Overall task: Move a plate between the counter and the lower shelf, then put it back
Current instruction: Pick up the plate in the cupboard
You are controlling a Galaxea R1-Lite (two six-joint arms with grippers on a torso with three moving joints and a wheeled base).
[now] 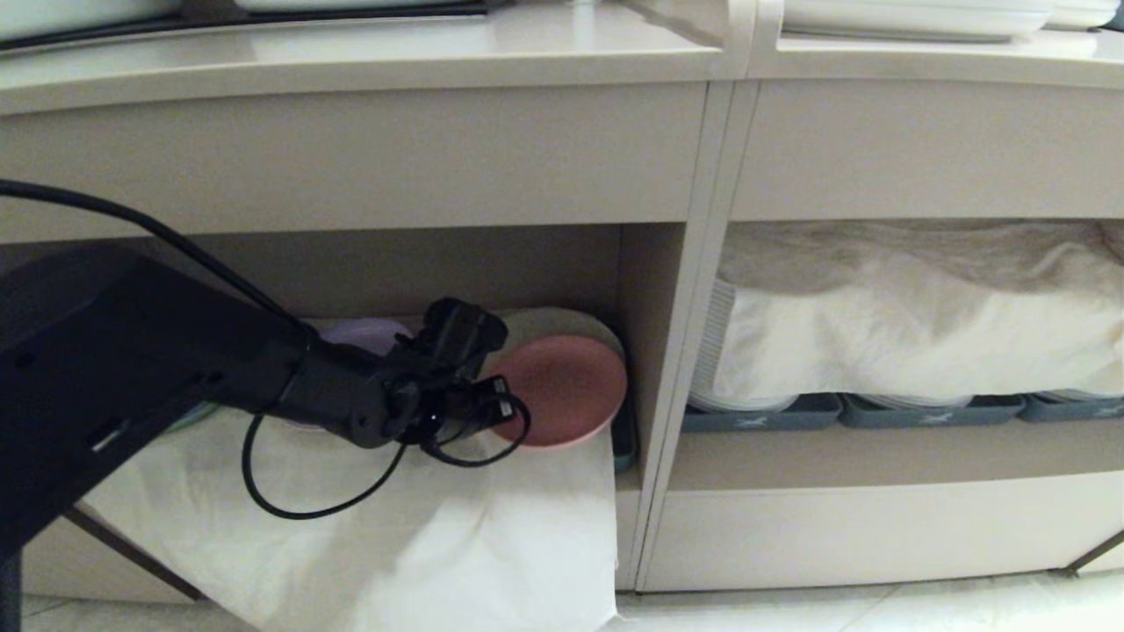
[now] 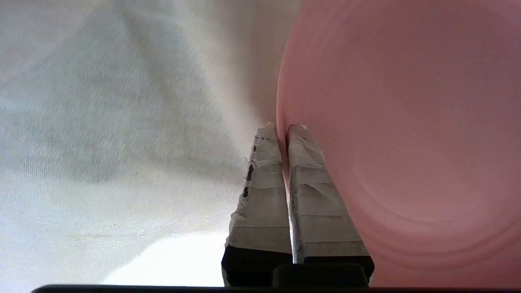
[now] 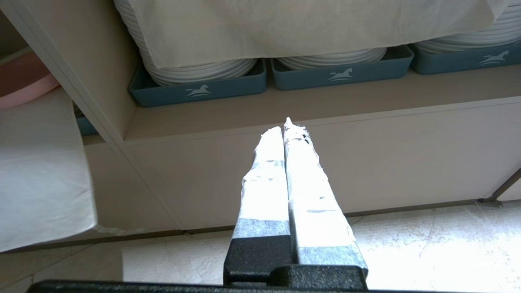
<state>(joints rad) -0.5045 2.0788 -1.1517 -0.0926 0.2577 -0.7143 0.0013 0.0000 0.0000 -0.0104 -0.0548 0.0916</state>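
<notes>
1. The left tool [image 1: 496, 405] reaches into the lower shelf [image 1: 562, 263], the open cubby on the left under the tabletop [image 1: 369, 53].
2. Its taped fingers [image 2: 309, 195] are pinched together on the rim of the pink plate [image 1: 566, 391], one finger on each face of the rim, as the left wrist view shows.
3. The plate sits at the front of the cubby near its right wall, above the white cloth [image 1: 421, 518] that drapes out over the shelf edge.
4. The rounded top of a cloth-covered stack lies just behind the pink plate, and a purple plate [image 1: 369, 333] shows behind the arm.
5. The right tool [image 3: 287, 126] is closed on nothing, low in front of the neighbouring cubby, where stacked white plates [image 3: 195, 71] stand in grey-blue trays [image 3: 203, 87] under another cloth [image 3: 305, 24].
</notes>
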